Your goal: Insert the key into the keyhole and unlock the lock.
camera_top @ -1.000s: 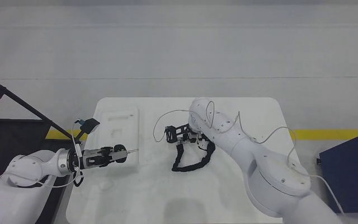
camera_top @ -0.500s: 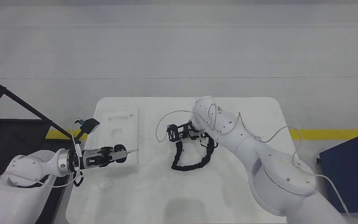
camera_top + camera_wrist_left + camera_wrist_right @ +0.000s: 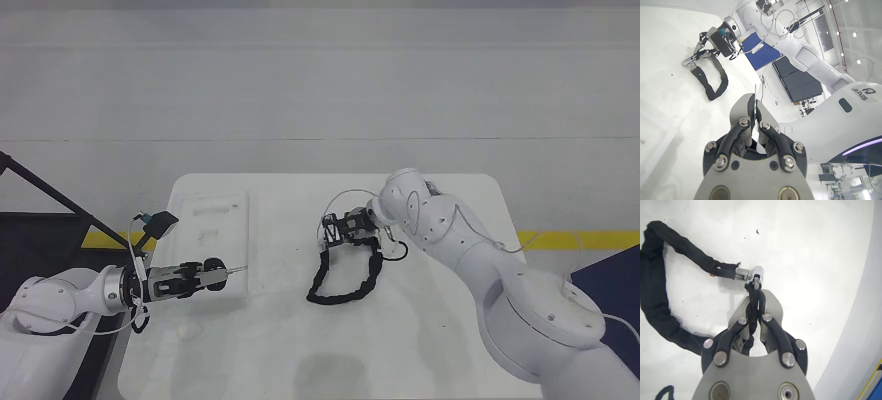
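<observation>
Speckled white worktop (image 3: 420, 340); grey floor (image 3: 300, 80) with a yellow line (image 3: 600, 240) beyond. The right end effector (image 3: 755, 296) clamps the black sleeve of the lock (image 3: 742, 273) mid-worktop. The left end effector (image 3: 754, 103) pinches the key (image 3: 755, 90) near the tray (image 3: 215, 215).

Top view looks down; all views share the lock (image 3: 724, 81).

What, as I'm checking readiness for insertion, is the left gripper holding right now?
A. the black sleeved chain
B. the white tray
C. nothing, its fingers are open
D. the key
D: in the left wrist view the left gripper is shut on the key, whose thin metal blade sticks out past the fingertips. The chain lock is pinched by the right gripper.
</observation>
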Available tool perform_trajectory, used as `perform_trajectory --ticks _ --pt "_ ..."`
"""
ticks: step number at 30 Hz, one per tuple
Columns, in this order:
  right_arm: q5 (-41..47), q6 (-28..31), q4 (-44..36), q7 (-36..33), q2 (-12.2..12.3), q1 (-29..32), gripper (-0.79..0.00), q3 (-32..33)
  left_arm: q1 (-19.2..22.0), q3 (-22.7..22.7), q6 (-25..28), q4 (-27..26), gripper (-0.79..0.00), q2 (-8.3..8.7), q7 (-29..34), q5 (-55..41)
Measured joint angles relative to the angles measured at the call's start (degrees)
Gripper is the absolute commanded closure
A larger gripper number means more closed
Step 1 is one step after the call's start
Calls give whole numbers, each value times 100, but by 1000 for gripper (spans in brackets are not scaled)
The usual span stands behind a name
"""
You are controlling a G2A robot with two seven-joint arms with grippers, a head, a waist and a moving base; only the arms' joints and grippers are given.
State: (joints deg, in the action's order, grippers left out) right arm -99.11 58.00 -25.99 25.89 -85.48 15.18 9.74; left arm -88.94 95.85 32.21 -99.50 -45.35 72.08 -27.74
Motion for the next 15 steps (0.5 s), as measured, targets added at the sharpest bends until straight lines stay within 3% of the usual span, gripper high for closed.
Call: perform_trajectory --ticks 8,15 --pt "-1177 0 -281 2223 464 -55 0 0 0 0 0 0 0 0 0 0" --pt "34 0 -1644 2039 1127 187 0 0 0 0 0 0 0 0 0 0"
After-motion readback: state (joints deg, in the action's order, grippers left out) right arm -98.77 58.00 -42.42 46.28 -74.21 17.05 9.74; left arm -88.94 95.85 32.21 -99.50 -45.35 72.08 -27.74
